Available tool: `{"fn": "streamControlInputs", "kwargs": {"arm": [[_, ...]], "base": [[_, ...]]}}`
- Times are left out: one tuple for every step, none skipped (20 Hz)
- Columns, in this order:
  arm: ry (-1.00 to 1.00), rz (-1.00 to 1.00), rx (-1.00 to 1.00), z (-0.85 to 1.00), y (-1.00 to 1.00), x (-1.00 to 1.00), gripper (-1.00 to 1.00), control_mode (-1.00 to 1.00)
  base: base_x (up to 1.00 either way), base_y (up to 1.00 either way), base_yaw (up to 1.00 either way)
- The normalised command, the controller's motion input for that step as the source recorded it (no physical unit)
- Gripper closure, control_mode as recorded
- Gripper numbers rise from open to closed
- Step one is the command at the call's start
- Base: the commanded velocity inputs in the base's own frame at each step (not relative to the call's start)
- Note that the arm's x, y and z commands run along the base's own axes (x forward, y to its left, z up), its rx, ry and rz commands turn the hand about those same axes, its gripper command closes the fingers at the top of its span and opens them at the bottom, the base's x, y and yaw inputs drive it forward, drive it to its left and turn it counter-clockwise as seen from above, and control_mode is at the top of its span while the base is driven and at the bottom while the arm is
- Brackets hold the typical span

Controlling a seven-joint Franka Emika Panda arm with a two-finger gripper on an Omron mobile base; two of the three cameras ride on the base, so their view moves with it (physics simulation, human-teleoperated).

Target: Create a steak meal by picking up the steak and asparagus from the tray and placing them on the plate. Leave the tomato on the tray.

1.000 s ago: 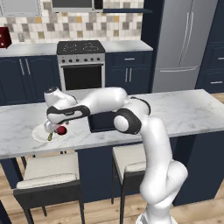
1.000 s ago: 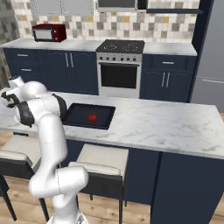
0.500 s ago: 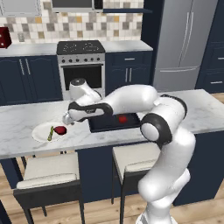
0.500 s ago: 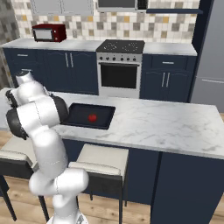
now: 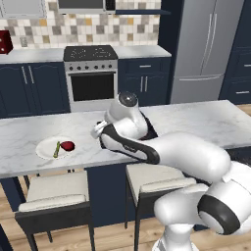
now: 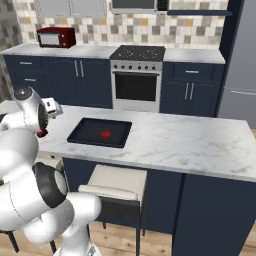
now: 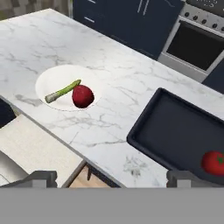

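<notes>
- The steak (image 7: 82,96) lies on the plate (image 7: 48,81), a dark-red lump at its right edge, and the asparagus (image 7: 63,91) lies beside it with one end touching or nearly touching it. The steak is right at the rim, the asparagus further in, but they look set down to rest.
- The plate sits on the marble table (image 7: 109,70), apart from the tray (image 7: 175,131). In the left base view it is to the left of the arm, with the steak (image 5: 67,145) and asparagus (image 5: 57,149) on it.
- The tomato (image 7: 214,163) is alone on the tray, toward one side. In the right base view it shows as a bright red ball (image 6: 105,134) near the middle of the black tray (image 6: 82,135). That is where the task wants it left.
- The tool (image 7: 113,178) hangs above the table edge between plate and tray. Its two dark tips stand wide apart with nothing between them, so it holds nothing.
- Judging from how things lie, the meal looks assembled: both foods on the plate, the tomato left on the tray, nothing left to carry.
</notes>
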Motion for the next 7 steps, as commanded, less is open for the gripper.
{"fn": "streamControlInputs", "kwargs": {"arm": [[-0.15, 0.0, 0.13, 0.94, -0.62, -0.74, -1.0, -1.0], [-0.13, 0.0, 0.13, 0.85, -0.69, -0.79, -1.0, -1.0], [-0.13, 0.0, 0.13, 0.7, -0.71, -0.79, -1.0, -1.0], [-0.12, 0.0, 0.14, 0.31, -0.72, -0.64, -1.0, -1.0], [-0.1, 0.03, 0.15, 0.06, -0.66, -0.36, -1.0, -1.0], [-0.04, 0.04, 0.14, 0.0, -0.62, -0.24, -1.0, -1.0], [-0.01, 0.03, 0.11, 0.0, -0.58, -0.21, -1.0, -1.0]], "base": [[0.0, 0.0, 0.0], [0.0, 0.0, 0.0], [0.0, 0.0, 0.0], [0.0, 0.0, 0.0], [0.0, 0.0, 0.0], [0.0, 0.0, 0.0], [0.0, 0.0, 0.0]]}}
